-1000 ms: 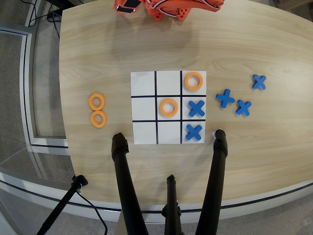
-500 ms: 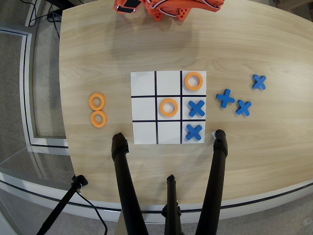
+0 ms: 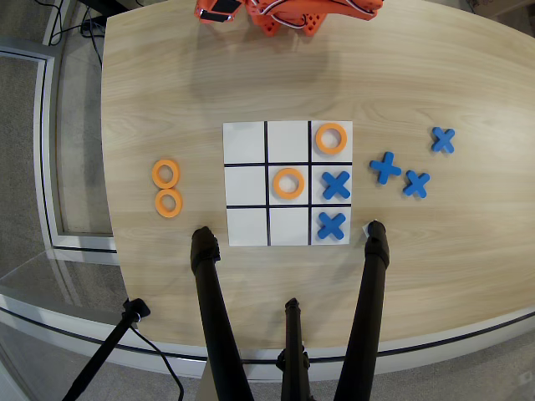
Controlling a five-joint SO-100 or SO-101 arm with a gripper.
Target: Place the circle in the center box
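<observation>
Seen from the overhead view, your board (image 3: 247,142) sits near the middle of the light wood table (image 3: 418,75), a white three-by-three grid ruled in black, with bare wood on all four sides of it. The circle (image 3: 287,183) lies flat inside the center box (image 3: 276,200), clear of the black lines around it. A second orange ring (image 3: 331,139) fills the top right cell, and two blue crosses occupy the right column below it, one in the middle right cell (image 3: 335,185) and one in the bottom right cell (image 3: 331,225). Left of the board, two spare orange rings (image 3: 165,175) (image 3: 169,203) lie just beside each other, near the table's left edge. Right of the board, three blue crosses (image 3: 385,167) (image 3: 415,183) (image 3: 443,139) are scattered on open wood, well short of the right edge. Black tripod legs (image 3: 209,309) stand on the table just below the board, crowding the near edge. At the far edge, only part of your orange arm (image 3: 288,12) enters the frame, well apart from the board; the gripper itself cannot be made out there, so you cannot tell whether its jaws are apart or together, and nothing visible is held or touched by it.
</observation>
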